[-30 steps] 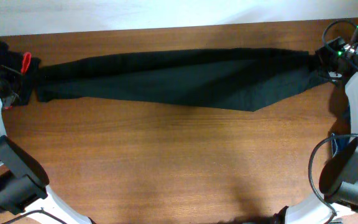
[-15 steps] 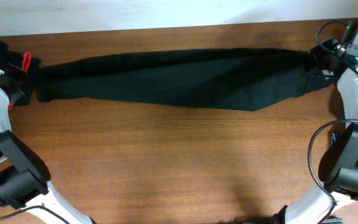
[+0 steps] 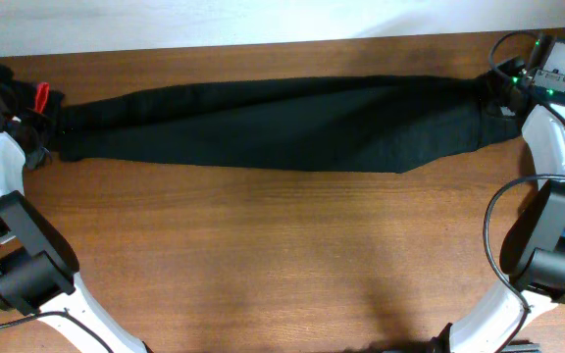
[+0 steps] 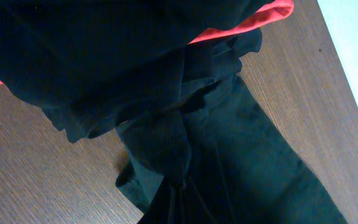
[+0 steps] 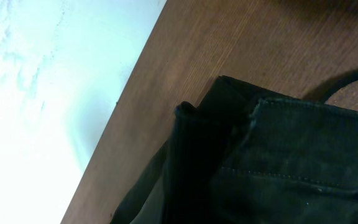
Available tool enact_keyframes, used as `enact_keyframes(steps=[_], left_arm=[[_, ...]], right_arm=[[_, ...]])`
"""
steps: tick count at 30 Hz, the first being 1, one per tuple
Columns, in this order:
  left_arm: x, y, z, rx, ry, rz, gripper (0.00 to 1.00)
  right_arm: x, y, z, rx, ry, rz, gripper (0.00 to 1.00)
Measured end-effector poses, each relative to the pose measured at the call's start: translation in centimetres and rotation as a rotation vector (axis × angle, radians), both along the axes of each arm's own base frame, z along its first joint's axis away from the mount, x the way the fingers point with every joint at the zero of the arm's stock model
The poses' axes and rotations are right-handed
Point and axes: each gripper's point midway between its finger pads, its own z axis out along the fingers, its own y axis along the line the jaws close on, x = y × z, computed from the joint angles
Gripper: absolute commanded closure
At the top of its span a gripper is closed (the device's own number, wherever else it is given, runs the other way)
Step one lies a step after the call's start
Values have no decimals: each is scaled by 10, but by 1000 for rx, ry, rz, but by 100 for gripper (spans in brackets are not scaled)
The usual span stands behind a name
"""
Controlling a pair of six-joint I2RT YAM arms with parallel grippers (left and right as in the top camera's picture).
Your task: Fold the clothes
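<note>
Both arms extended to the far corners of the tabletop [image 3: 263, 265], left gripper [image 3: 43, 126] pinched tight on the narrow end of the black jeans [image 3: 282, 123], right gripper [image 3: 499, 95] pinched tight on the wide end, jeans stretched lengthwise between them along the far edge

Brown wooden table [image 3: 282, 255], pale wall [image 3: 214, 20] behind, even light

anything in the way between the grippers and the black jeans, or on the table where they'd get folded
Nothing visible. The left gripper and right gripper are each shut on an end of the black jeans, which lie stretched between them along the table's far side. The wood in front shows no other object.
</note>
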Motion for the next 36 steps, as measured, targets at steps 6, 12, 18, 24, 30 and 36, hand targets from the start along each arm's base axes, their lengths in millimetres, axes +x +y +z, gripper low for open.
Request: enact_keyframes(steps=[6,12,18,24,30,36], left_arm=[[6,0,4,11,-25,-6,95],[34,4,28,46,-172,-45,73],[46,5,43,56,-243,-66,51],[60,-15,49,81,-271,-148,52],[70,-53,50,113,-247,-294,57],[70,-100,70,105,-157,-439,81]], right_arm=[[10,-2,1,-14,-39,3,93],[23,-9,13,-53,-112,-3,70],[21,-14,12,-67,-104,-22,1],[23,-16,16,-78,-119,-28,1],[31,-15,26,-118,-162,12,1],[27,-14,21,-91,-142,-5,1]])
